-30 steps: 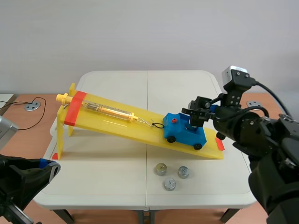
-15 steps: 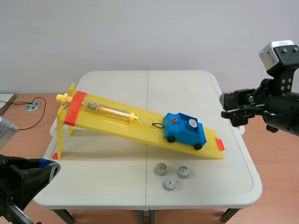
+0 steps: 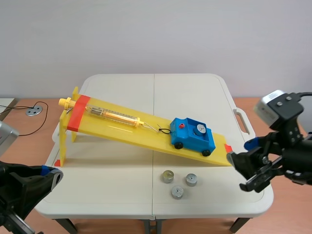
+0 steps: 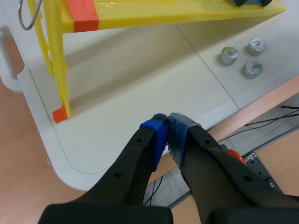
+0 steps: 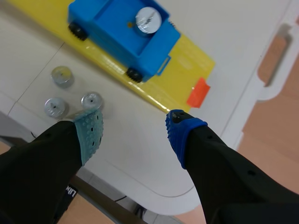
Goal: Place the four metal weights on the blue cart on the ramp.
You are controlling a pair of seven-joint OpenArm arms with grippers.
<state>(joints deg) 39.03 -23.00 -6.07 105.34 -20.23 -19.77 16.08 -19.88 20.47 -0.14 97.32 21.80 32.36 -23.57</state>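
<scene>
Hanging above the near right corner of the table [image 3: 122, 195], the right gripper [image 5: 135, 127] has its two fingers partly open, and nothing is between them. The blue cart [image 5: 122, 35] stands ahead of this gripper, on the low part of the yellow ramp [image 3: 122, 127], with its wheels on the slope. One metal weight [image 5: 148, 18] already sits inside the cart's tray, showing its round silver top. The other three weights [image 5: 61, 76] lie on the table in a small group, ahead of the gripper and on the side of its grey-green pad. The nearest of them is just ahead of that pad's tip, and all three are below the ramp's edge, not on it. The ramp's lowest end is just ahead of the finger with the blue pad.

The left gripper [image 4: 166, 133] is closed on nothing: its two pads press against each other. It is above the near left edge of the table. The high end of the ramp, raised on thin yellow legs, is ahead of it. The three loose weights are well apart from this gripper, far ahead and to its right. A clear tube [image 3: 114, 115] lies along the upper ramp, and a thin wire hook [image 3: 158, 129] joins it to the cart.
</scene>
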